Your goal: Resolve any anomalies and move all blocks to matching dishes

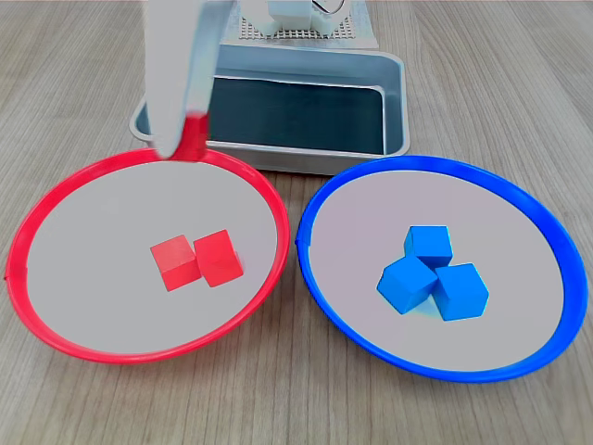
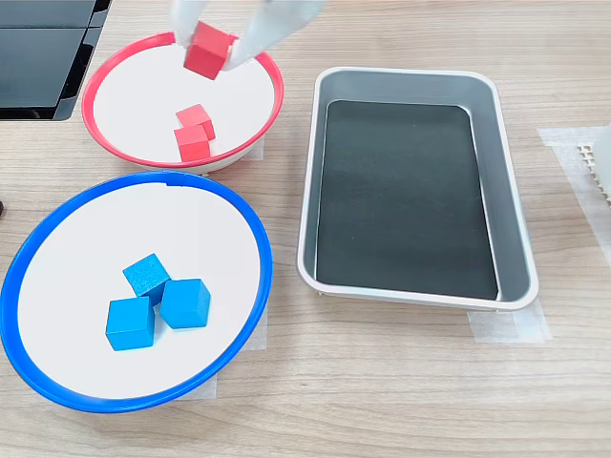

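One red block sits clenched in the gripper, apparently above the red-rimmed dish; released off-centre, we judge it could bounce out.

My first exterior view sits low and close, facing the arm across both dishes. My second exterior view looks steeply down from the side. Both share dishes and tray.
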Motion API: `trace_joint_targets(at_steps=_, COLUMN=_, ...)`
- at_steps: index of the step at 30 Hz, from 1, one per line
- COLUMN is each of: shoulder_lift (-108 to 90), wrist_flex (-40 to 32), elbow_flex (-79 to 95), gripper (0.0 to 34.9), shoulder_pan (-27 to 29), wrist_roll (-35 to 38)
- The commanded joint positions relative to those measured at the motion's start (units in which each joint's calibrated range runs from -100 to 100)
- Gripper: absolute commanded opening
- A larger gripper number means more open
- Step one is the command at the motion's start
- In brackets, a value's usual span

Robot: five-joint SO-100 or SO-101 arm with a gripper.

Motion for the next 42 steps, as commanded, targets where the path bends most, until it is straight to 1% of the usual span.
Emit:
trace_joint_targets(at_steps=1, shoulder_lift=5.51, wrist_flex=-5.44, elbow_flex=-6.05, gripper=0.0, shoulder_pan=2.58, wrist_roll=1.27)
trace_joint_targets(at_steps=6, shoulder_lift=12.24, wrist_flex=-12.70, elbow_flex=-6.96, gripper=0.5, shoulder_pan=4.09, wrist_roll=4.25)
trace_joint_targets(at_steps=7, shoulder_lift=13.10, wrist_flex=-13.61, elbow_flex=-6.96, gripper=3.5, shoulder_pan=4.18, wrist_roll=4.44)
trace_joint_targets(at_steps=9, shoulder_lift=14.12, wrist_flex=-14.43, elbow_flex=-7.42, gripper=13.6, shoulder_pan=4.18, wrist_roll=4.79)
trace_joint_targets(at_steps=10, shoulder_lift=14.12, wrist_flex=-14.68, elbow_flex=-7.42, gripper=19.9, shoulder_pan=4.18, wrist_roll=4.69)
trace_joint_targets(at_steps=11, shoulder_lift=13.78, wrist_flex=-14.68, elbow_flex=-7.42, gripper=23.5, shoulder_pan=4.18, wrist_roll=4.59)
trace_joint_targets(at_steps=12, shoulder_lift=13.18, wrist_flex=-14.60, elbow_flex=-7.05, gripper=26.1, shoulder_pan=4.18, wrist_roll=4.49)
trace_joint_targets(at_steps=15, shoulder_lift=10.71, wrist_flex=-14.02, elbow_flex=-5.23, gripper=26.6, shoulder_pan=4.18, wrist_roll=4.49)
trace_joint_targets(at_steps=16, shoulder_lift=8.83, wrist_flex=-14.02, elbow_flex=-3.50, gripper=25.5, shoulder_pan=4.09, wrist_roll=4.49)
trace_joint_targets(at_steps=17, shoulder_lift=6.27, wrist_flex=-14.02, elbow_flex=-1.05, gripper=23.2, shoulder_pan=3.81, wrist_roll=4.40)
trace_joint_targets(at_steps=18, shoulder_lift=1.92, wrist_flex=-14.27, elbow_flex=2.78, gripper=0.5, shoulder_pan=3.24, wrist_roll=4.35)
trace_joint_targets(at_steps=20, shoulder_lift=-3.19, wrist_flex=-15.34, elbow_flex=7.78, gripper=0.1, shoulder_pan=2.21, wrist_roll=3.71)
trace_joint_targets(at_steps=21, shoulder_lift=-10.70, wrist_flex=-18.40, elbow_flex=15.70, gripper=0.0, shoulder_pan=0.42, wrist_roll=2.54)
trace_joint_targets(at_steps=24, shoulder_lift=-18.55, wrist_flex=-20.21, elbow_flex=23.44, gripper=0.0, shoulder_pan=-1.84, wrist_roll=0.83)
trace_joint_targets(at_steps=28, shoulder_lift=-32.36, wrist_flex=-23.35, elbow_flex=38.28, gripper=0.0, shoulder_pan=-6.27, wrist_roll=-1.66)
trace_joint_targets(at_steps=32, shoulder_lift=-48.23, wrist_flex=-31.35, elbow_flex=57.67, gripper=0.0, shoulder_pan=-8.90, wrist_roll=-4.10)
trace_joint_targets(at_steps=35, shoulder_lift=-61.79, wrist_flex=-35.40, elbow_flex=73.24, gripper=0.0, shoulder_pan=-9.65, wrist_roll=-4.98)
trace_joint_targets(at_steps=38, shoulder_lift=-73.39, wrist_flex=-36.64, elbow_flex=84.80, gripper=0.0, shoulder_pan=-9.18, wrist_roll=-4.88)
trace_joint_targets(at_steps=42, shoulder_lift=-85.58, wrist_flex=-33.67, elbow_flex=94.45, gripper=0.0, shoulder_pan=-7.96, wrist_roll=-4.84)
